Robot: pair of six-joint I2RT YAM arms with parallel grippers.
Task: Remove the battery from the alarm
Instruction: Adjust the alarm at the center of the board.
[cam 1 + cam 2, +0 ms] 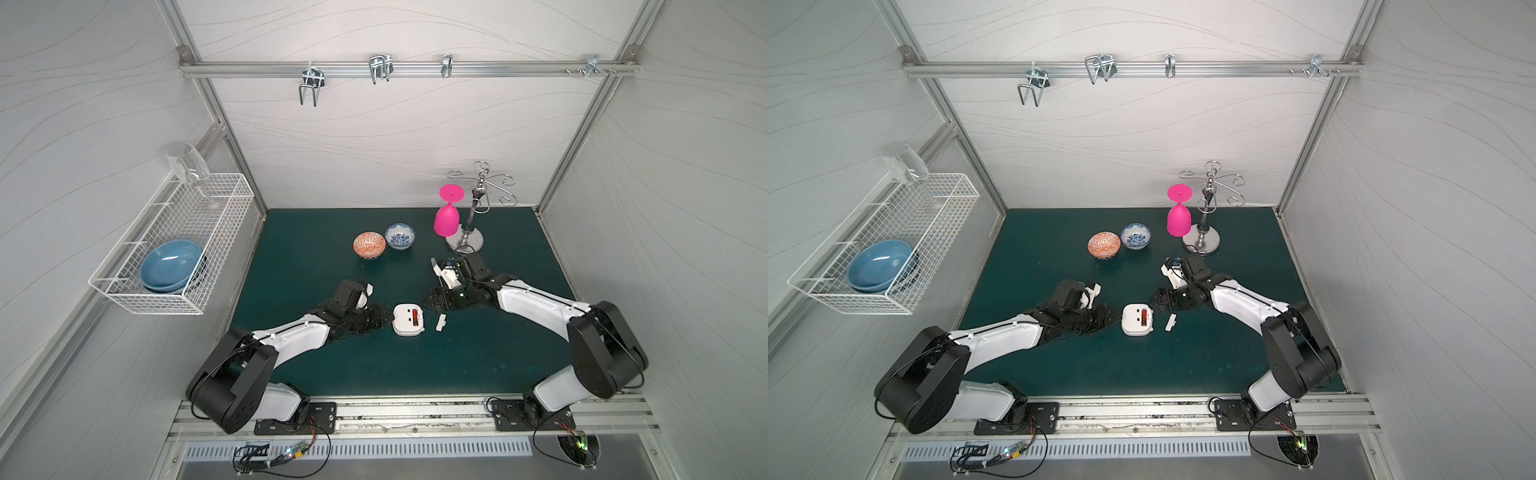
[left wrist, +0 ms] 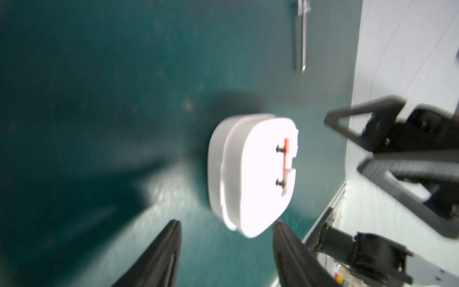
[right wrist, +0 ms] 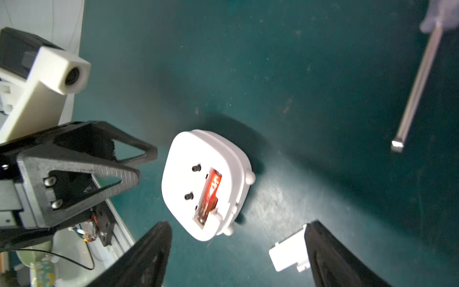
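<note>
Spread wide and empty, right hand (image 3: 238, 231) poised just short of the alarm (image 3: 206, 184), dial-side down on the dark green desk (image 1: 332, 365), back recess uncovered. Opposite, left hand (image 2: 227, 231) likewise parted, holding nothing, close to the alarm's edge. Red-orange battery (image 3: 210, 196) seated in the recess; small white cover (image 3: 288, 253) lying just beside, off the alarm. Screwdriver (image 3: 417, 82) set apart, untouched.

Judged stage: compartment opened, battery not yet lifted. Next move likely calling for one hand to brace the alarm, the other to close down into the recess for a fine pinch or pry.

Behind: orange patterned bowl (image 1: 369, 245), blue-and-white bowl (image 1: 400, 236), upturned pink glass (image 1: 446, 218) beside a chrome stand (image 1: 467, 241); white panelled walls (image 1: 415, 137), hook rail (image 1: 415, 68), wire basket (image 1: 226, 216) with blue bowls (image 1: 170, 266).
</note>
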